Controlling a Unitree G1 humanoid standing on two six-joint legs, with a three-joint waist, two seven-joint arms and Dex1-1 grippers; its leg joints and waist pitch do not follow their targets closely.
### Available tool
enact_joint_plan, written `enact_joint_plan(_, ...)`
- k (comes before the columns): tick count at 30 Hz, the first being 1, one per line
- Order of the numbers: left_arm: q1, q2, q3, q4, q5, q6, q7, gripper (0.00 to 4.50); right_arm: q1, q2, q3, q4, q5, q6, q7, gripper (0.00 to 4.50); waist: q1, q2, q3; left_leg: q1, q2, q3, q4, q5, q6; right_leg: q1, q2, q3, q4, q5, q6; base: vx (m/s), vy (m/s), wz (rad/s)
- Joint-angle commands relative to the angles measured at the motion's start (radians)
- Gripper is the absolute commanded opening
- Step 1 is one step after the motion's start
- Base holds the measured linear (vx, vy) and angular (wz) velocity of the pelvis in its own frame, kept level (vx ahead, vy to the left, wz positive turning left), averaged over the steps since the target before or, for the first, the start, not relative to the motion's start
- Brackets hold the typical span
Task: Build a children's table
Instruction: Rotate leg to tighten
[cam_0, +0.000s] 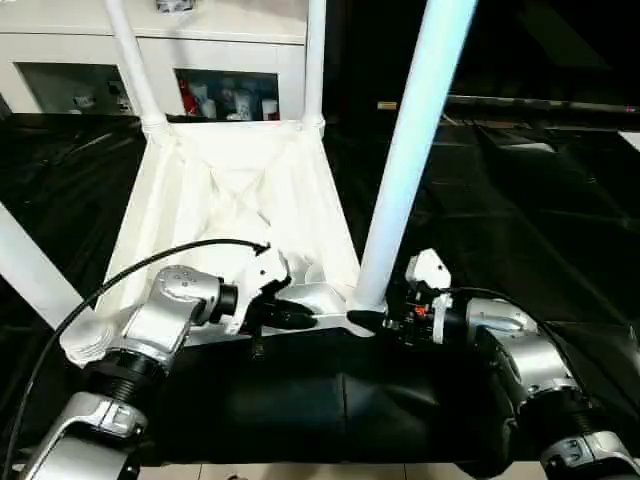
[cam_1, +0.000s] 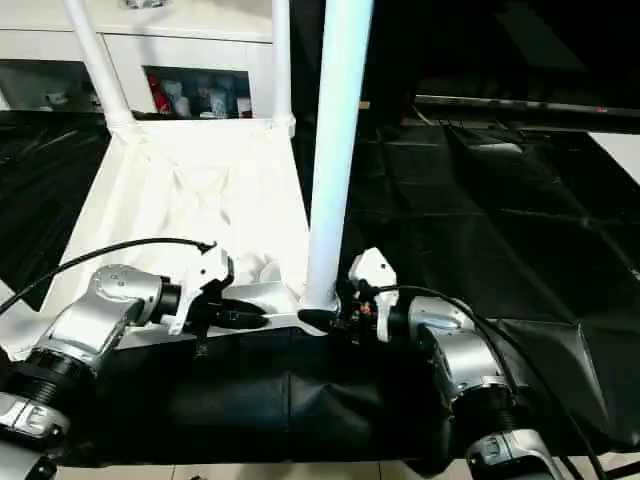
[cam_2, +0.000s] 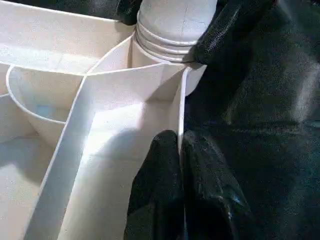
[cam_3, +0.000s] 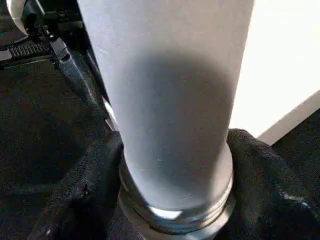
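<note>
Left eye view has the white tabletop (cam_0: 235, 200) lying upside down on the black-draped table (cam_0: 500, 220), ribbed underside facing up, with the near edge right in front of the robot. Two legs already stand in the far corner sockets, the far left leg (cam_0: 133, 60) and the far right leg (cam_0: 316, 60), both rising out of the top of the picture. A third, the near left leg (cam_0: 30, 270), slants up from the near left corner. The near right leg (cam_0: 415, 140) stands almost upright in the near right corner socket, looking pale blue in the light. The right gripper (cam_0: 385, 320) has its black fingers (cam_3: 270, 185) wrapped round the base of that leg, one on each side, just above the threaded collar where it meets the socket. The left gripper (cam_0: 300, 318) reaches in from the left; in the left wrist view its two fingers (cam_2: 160, 200) pinch the thin near wall of the tabletop, one inside and one outside, close to that same corner. Behind the black table stands a white cabinet (cam_0: 150, 60) with small items on its shelves.
</note>
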Motion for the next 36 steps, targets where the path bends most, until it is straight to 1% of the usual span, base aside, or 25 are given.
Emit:
enact_joint_plan(1,0.034,-0.029,0.005,-0.003,-0.073,0.021,-0.035,0.00,0.006,0.005,-0.010,-0.001,0.017,0.008,0.018,2.80,0.002,-0.016,-0.050,0.001,0.038,-0.013,-0.052,-0.149,0.082,0.050,-0.058,0.037,-0.066,-0.126,-0.229,0.000,0.000,0.00)
enact_joint_plan(4,0.034,-0.039,0.009,-0.003,-0.078,0.023,-0.024,0.00,0.008,0.011,-0.015,0.002,0.018,0.014,0.004,2.76,0.002,-0.014,-0.050,0.002,0.037,-0.013,-0.051,-0.144,0.085,0.049,-0.057,0.037,-0.065,-0.119,-0.233,0.000,0.000,0.00)
enact_joint_plan(7,0.020,-0.085,0.014,0.036,-0.054,0.003,0.060,0.00,-0.002,0.055,-0.040,0.057,-0.023,-0.018,-0.157,2.74,0.001,-0.015,-0.048,0.002,0.037,-0.013,-0.053,-0.156,0.079,0.049,-0.058,0.037,-0.068,-0.144,-0.229,0.000,0.000,0.00)
enact_joint_plan(8,0.013,-0.105,0.013,0.054,-0.042,-0.009,0.095,0.00,-0.007,0.072,-0.049,0.079,-0.047,-0.028,-0.237,2.74,-0.003,-0.016,-0.044,0.003,0.036,-0.013,-0.056,-0.180,0.064,0.044,-0.059,0.037,-0.076,-0.196,-0.218,0.000,0.000,0.00)
enact_joint_plan(9,0.008,-0.117,0.012,0.065,-0.034,-0.016,0.117,0.00,-0.010,0.081,-0.053,0.092,-0.061,-0.034,-0.286,2.74,-0.006,-0.018,-0.043,0.002,0.034,-0.016,-0.058,-0.195,0.043,0.046,-0.061,0.038,-0.082,-0.258,-0.197,0.000,0.000,0.00)
enact_joint_plan(10,-0.003,-0.141,0.008,0.086,-0.017,-0.022,0.160,0.00,-0.016,0.106,-0.066,0.109,-0.065,-0.030,-0.349,2.74,-0.009,-0.020,-0.041,0.002,0.033,-0.016,-0.060,-0.207,0.036,0.045,-0.061,0.037,-0.085,-0.292,-0.185,0.000,0.000,0.00)
enact_joint_plan(11,-0.010,-0.156,0.006,0.097,-0.005,-0.024,0.189,0.00,-0.020,0.123,-0.075,0.120,-0.066,-0.027,-0.386,2.74,-0.012,-0.018,-0.038,0.006,0.033,-0.018,-0.062,-0.238,0.027,0.041,-0.062,0.037,-0.094,-0.372,-0.160,0.000,0.000,0.00)
enact_joint_plan(12,-0.018,-0.171,0.004,0.111,0.006,-0.020,0.219,0.00,-0.024,0.141,-0.083,0.127,-0.065,-0.018,-0.424,2.74,-0.014,-0.019,-0.039,0.009,0.033,-0.019,-0.062,-0.253,0.024,0.039,-0.063,0.039,-0.097,-0.405,-0.145,0.000,0.000,0.00)
enact_joint_plan(13,-0.037,-0.204,0.003,0.141,0.029,-0.011,0.292,0.00,-0.034,0.173,-0.092,0.140,-0.073,-0.006,-0.495,2.74,-0.017,-0.016,-0.038,0.010,0.034,-0.020,-0.063,-0.259,0.021,0.036,-0.062,0.041,-0.100,-0.416,-0.139,0.000,0.000,0.00)
enact_joint_plan(14,-0.046,-0.220,0.003,0.156,0.040,-0.006,0.328,0.00,-0.038,0.188,-0.095,0.146,-0.079,-0.001,-0.530,2.74,-0.018,-0.016,-0.038,0.011,0.034,-0.020,-0.063,-0.264,0.018,0.034,-0.061,0.040,-0.100,-0.421,-0.137,0.000,0.000,0.00)
enact_joint_plan(15,-0.073,-0.263,0.012,0.193,0.056,0.016,0.420,0.00,-0.050,0.228,-0.103,0.160,-0.091,0.012,-0.616,2.74,-0.016,-0.017,-0.042,0.009,0.032,-0.022,-0.063,-0.252,0.019,0.039,-0.062,0.040,-0.099,-0.412,-0.131,0.000,0.000,0.00)
enact_joint_plan(16,-0.079,-0.273,0.014,0.202,0.059,0.021,0.441,0.00,-0.053,0.236,-0.104,0.163,-0.094,0.014,-0.635,2.74,-0.016,-0.015,-0.041,0.009,0.033,-0.020,-0.063,-0.245,0.018,0.037,-0.060,0.041,-0.098,-0.396,-0.132,0.000,0.000,0.00)
enact_joint_plan(17,-0.104,-0.309,0.012,0.241,0.081,0.014,0.517,0.00,-0.070,0.273,-0.098,0.182,-0.117,0.010,-0.713,2.74,-0.018,-0.016,-0.040,0.011,0.032,-0.020,-0.064,-0.254,0.016,0.033,-0.058,0.040,-0.100,-0.395,-0.131,0.000,0.000,0.00)
enact_joint_plan(18,-0.110,-0.320,0.009,0.252,0.088,0.009,0.529,0.00,-0.077,0.285,-0.092,0.191,-0.131,0.000,-0.736,2.74,-0.018,-0.016,-0.043,0.012,0.031,-0.021,-0.063,-0.253,0.014,0.034,-0.059,0.039,-0.098,-0.383,-0.135,0.000,0.000,0.00)
enact_joint_plan(19,-0.112,-0.324,0.007,0.255,0.090,0.009,0.532,0.00,-0.080,0.289,-0.088,0.195,-0.136,-0.006,-0.742,2.74,-0.016,-0.016,-0.045,0.008,0.031,-0.020,-0.062,-0.239,0.020,0.037,-0.059,0.039,-0.095,-0.347,-0.138,0.000,0.000,0.00)
enact_joint_plan(20,-0.115,-0.332,0.001,0.258,0.099,0.000,0.538,0.00,-0.084,0.301,-0.081,0.198,-0.140,-0.016,-0.742,2.74,-0.014,-0.017,-0.045,0.007,0.031,-0.020,-0.061,-0.234,0.026,0.038,-0.060,0.039,-0.093,-0.327,-0.139,0.000,0.000,0.00)
enact_joint_plan(21,-0.114,-0.334,-0.004,0.259,0.102,-0.010,0.527,0.00,-0.085,0.306,-0.076,0.199,-0.138,-0.025,-0.726,2.74,-0.014,-0.018,-0.045,0.003,0.030,-0.020,-0.061,-0.228,0.039,0.040,-0.059,0.038,-0.091,-0.301,-0.143,0.000,0.000,0.00)
enact_joint_plan(24,-0.112,-0.332,0.000,0.260,0.099,-0.018,0.516,0.00,-0.079,0.299,-0.065,0.184,-0.137,-0.041,-0.681,2.74,-0.013,-0.017,-0.045,0.001,0.030,-0.019,-0.061,-0.231,0.053,0.041,-0.061,0.038,-0.093,-0.308,-0.143,0.000,0.000,0.00)
enact_joint_plan(25,-0.109,-0.327,0.004,0.259,0.093,-0.025,0.502,0.00,-0.074,0.293,-0.069,0.173,-0.116,-0.039,-0.635,3.08,-0.013,-0.017,-0.044,0.001,0.030,-0.019,-0.061,-0.232,0.053,0.041,-0.061,0.038,-0.094,-0.313,-0.141,0.000,0.000,0.00)
enact_joint_plan(27,-0.105,-0.312,0.015,0.257,0.081,-0.040,0.475,0.00,-0.065,0.269,-0.076,0.148,-0.094,-0.054,-0.569,3.46,-0.011,-0.019,-0.045,0.001,0.031,-0.019,-0.061,-0.240,0.058,0.042,-0.062,0.037,-0.095,-0.329,-0.137,0.000,0.000,0.00)
enact_joint_plan(29,-0.098,-0.292,0.020,0.249,0.072,-0.054,0.441,0.00,-0.055,0.240,-0.080,0.120,-0.066,-0.052,-0.505,3.52,-0.006,-0.021,-0.046,-0.001,0.032,-0.020,-0.060,-0.233,0.070,0.045,-0.061,0.037,-0.093,-0.309,-0.137,0.000,0.000,0.00)
enact_joint_plan(31,-0.091,-0.268,0.023,0.237,0.063,-0.065,0.405,0.00,-0.050,0.207,-0.078,0.101,-0.050,-0.054,-0.449,3.77,-0.003,-0.020,-0.046,-0.002,0.033,-0.019,-0.059,-0.216,0.078,0.045,-0.062,0.038,-0.091,-0.282,-0.150,0.000,0.000,0.00)
enact_joint_plan(33,-0.071,-0.225,0.026,0.205,0.041,-0.082,0.325,0.00,-0.043,0.146,-0.070,0.075,-0.033,-0.027,-0.356,3.92,0.000,-0.021,-0.046,-0.006,0.032,-0.017,-0.057,-0.195,0.088,0.048,-0.062,0.037,-0.088,-0.258,-0.160,0.000,0.000,0.00)
enact_joint_plan(34,-0.066,-0.214,0.026,0.196,0.036,-0.085,0.304,0.00,-0.041,0.132,-0.066,0.067,-0.032,-0.021,-0.334,4.10,0.001,-0.020,-0.046,-0.005,0.032,-0.018,-0.057,-0.194,0.089,0.049,-0.063,0.036,-0.087,-0.257,-0.161,0.000,0.000,0.00)
enact_joint_plan(36,-0.048,-0.180,0.027,0.162,0.013,-0.086,0.231,0.00,-0.031,0.092,-0.057,0.037,-0.019,-0.005,-0.259,4.10,0.000,-0.020,-0.044,-0.004,0.034,-0.018,-0.058,-0.200,0.088,0.048,-0.064,0.035,-0.090,-0.289,-0.158,0.000,0.000,0.00)
